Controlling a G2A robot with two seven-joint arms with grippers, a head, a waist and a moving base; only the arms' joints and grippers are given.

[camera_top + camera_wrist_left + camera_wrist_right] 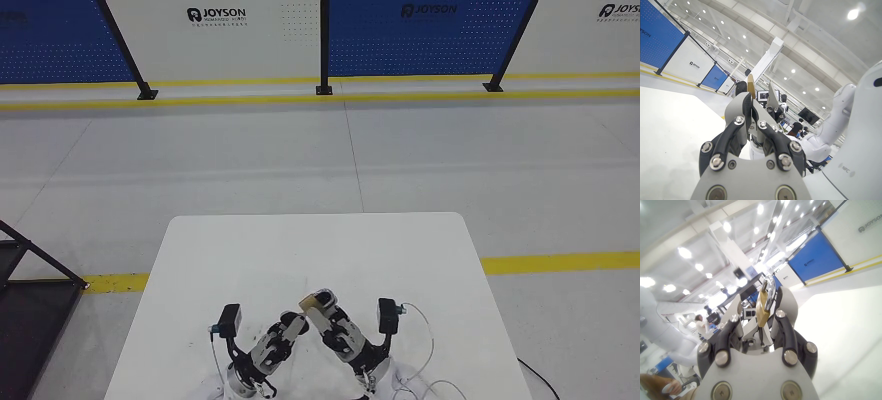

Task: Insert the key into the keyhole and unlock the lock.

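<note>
A brass padlock [318,300] with a silver shackle [770,291] is held up over the near part of the white table [300,250]. My right gripper [325,312] is part open around it, and the lock's body [761,308] stands between that gripper's fingers, against the black pad [779,294]. My left gripper [297,322] sits just under and beside the lock, shut on a thin flat key [752,110]. In the left wrist view the padlock [750,85] shows edge-on right above my fingertips [743,106]. The keyhole and the key's tip are hidden.
Both arms come close together at the table's near edge, with loose cables [425,378] beside the right one. A black stand [30,262] is off the table's left side. Blue and white fence panels [60,40] line the far floor.
</note>
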